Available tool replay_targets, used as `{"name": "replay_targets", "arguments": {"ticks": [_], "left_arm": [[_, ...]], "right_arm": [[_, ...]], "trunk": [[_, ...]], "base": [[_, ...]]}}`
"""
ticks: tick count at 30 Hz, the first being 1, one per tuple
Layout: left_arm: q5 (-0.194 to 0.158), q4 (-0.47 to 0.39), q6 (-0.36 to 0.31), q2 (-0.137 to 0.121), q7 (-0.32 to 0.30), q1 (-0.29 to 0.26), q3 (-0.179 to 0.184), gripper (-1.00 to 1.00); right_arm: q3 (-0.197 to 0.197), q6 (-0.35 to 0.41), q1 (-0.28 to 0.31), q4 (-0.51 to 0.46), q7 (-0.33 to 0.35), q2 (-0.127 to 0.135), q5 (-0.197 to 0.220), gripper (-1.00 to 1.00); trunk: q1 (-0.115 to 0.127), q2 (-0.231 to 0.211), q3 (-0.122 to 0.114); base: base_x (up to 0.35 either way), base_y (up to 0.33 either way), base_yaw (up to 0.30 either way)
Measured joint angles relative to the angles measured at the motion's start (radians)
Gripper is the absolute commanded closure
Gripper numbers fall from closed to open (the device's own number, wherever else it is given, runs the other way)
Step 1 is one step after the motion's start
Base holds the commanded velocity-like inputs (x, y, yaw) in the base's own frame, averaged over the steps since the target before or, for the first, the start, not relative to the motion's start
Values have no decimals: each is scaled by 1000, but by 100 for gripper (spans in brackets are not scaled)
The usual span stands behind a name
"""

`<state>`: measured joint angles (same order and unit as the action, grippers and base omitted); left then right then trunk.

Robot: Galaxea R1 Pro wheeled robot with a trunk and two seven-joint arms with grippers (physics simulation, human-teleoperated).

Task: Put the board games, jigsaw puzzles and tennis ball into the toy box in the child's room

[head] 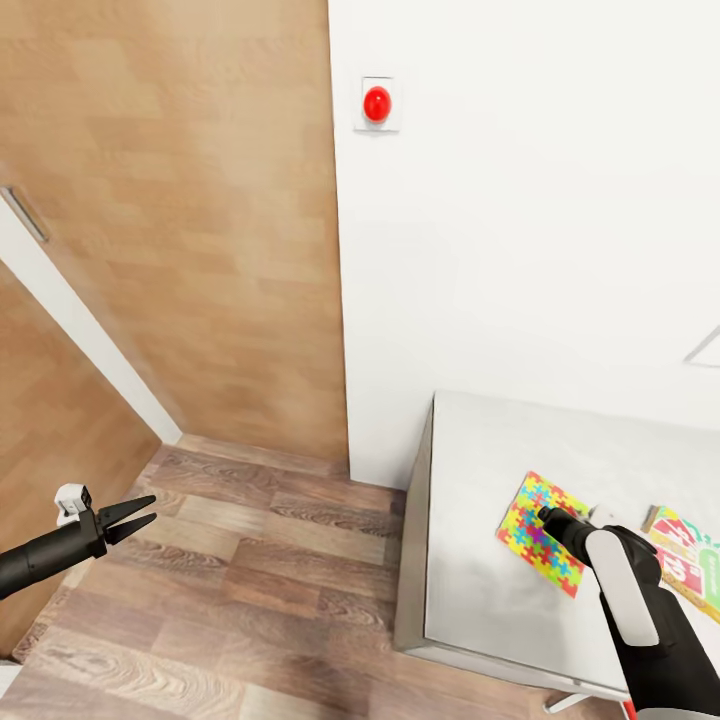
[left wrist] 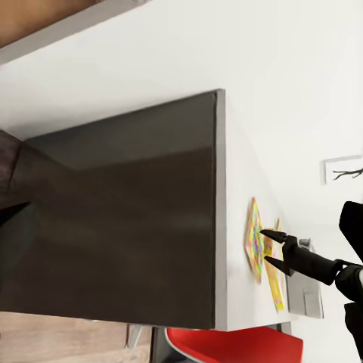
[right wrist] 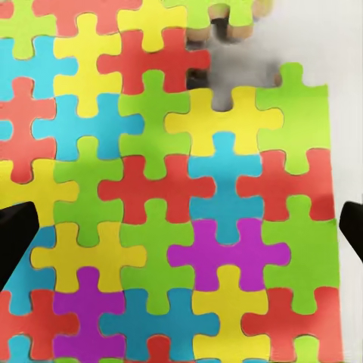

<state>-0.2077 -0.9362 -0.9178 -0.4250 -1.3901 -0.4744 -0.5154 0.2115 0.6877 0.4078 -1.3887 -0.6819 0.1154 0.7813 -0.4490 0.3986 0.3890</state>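
The right gripper is held spread wide above the jigsaw puzzle, which lies flat on the table. Pickup appears to be in hand; lowering and closing are judged next. The left gripper hangs released.

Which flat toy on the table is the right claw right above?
The colourful jigsaw puzzle, nearer the table's left edge. The right claw hangs open over it, while the red and green box lies off to its right.
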Motion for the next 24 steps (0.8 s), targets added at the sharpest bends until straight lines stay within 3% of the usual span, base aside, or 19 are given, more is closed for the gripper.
{"name": "replay_targets", "arguments": {"ticks": [24], "left_arm": [[0, 0, 0, 8, 0, 0, 0, -100]], "right_arm": [[-2, -2, 0, -2, 1, -6, 1, -100]], "trunk": [[0, 0, 0]], "base": [[16, 105, 0]]}}
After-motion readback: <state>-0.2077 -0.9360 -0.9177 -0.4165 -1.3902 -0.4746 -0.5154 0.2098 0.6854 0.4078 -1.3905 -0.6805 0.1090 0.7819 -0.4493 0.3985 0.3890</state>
